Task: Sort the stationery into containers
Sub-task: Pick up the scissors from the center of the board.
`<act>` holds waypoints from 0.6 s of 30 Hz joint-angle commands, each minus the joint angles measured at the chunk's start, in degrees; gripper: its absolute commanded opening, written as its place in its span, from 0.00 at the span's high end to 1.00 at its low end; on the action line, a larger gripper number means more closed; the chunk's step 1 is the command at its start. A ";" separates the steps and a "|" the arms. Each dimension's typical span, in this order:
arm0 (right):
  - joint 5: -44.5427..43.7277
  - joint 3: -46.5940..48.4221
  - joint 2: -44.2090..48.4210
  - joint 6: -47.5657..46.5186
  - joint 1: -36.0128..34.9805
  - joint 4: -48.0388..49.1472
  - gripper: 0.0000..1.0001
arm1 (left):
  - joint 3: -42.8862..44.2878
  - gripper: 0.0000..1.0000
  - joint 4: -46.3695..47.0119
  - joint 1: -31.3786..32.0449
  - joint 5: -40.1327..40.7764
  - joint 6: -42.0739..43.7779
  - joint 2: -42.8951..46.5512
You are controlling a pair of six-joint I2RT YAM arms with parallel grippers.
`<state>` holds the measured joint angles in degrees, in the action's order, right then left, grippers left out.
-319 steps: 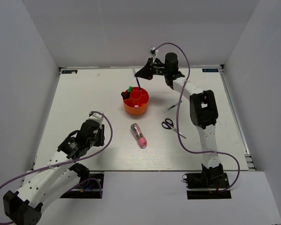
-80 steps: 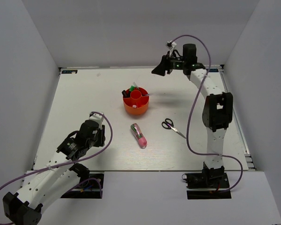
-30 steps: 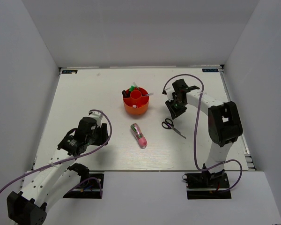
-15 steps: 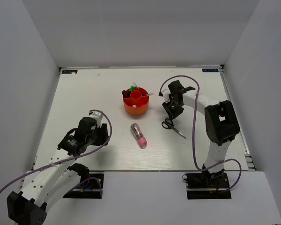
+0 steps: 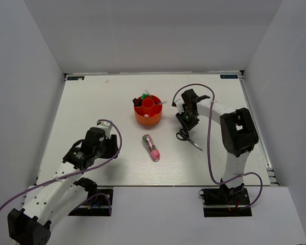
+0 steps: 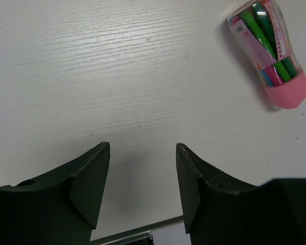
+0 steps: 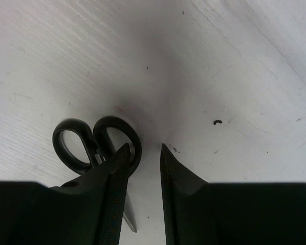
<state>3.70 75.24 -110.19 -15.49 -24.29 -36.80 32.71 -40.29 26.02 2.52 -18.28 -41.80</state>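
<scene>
Here, the white tabletop (image 5: 92,102) carries the orange-red organiser (image 5: 148,120), some stationery standing in its compartments.
The right claw (image 7: 143,148), fingers narrowly parted, grips nothing just beside the black-handled scissors (image 7: 95,144) lying flat; the left claw (image 6: 143,148) gapes wide and empty near the pink-ended pack of coloured pens.

**Where things sit**

On your counter (image 5: 92,107), the organiser (image 5: 148,120) sits centre, toward the far side, with pens (image 5: 144,95) standing in its far-left compartments. The pack of coloured pens lies just before it. The scissors (image 5: 187,139) lie right of that pack, handles just beside your right pincer (image 7: 143,150). Your left pincer (image 6: 143,148) hangs near-left.
</scene>
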 commanded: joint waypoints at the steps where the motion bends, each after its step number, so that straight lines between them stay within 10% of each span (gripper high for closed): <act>1: -0.98 2.01 -1.16 -0.07 -0.23 1.29 0.66 | 0.43 0.35 -0.14 -0.09 -0.50 0.18 0.40; 18: -3.35 1.05 -5.47 -0.60 -0.40 -0.56 0.67 | 0.34 0.35 -0.13 -0.18 -0.50 0.18 0.67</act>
<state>2.24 77.47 -112.36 -15.55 -24.47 -37.04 32.71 -40.29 26.02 2.52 -18.28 -41.78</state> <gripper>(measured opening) 0.328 0.651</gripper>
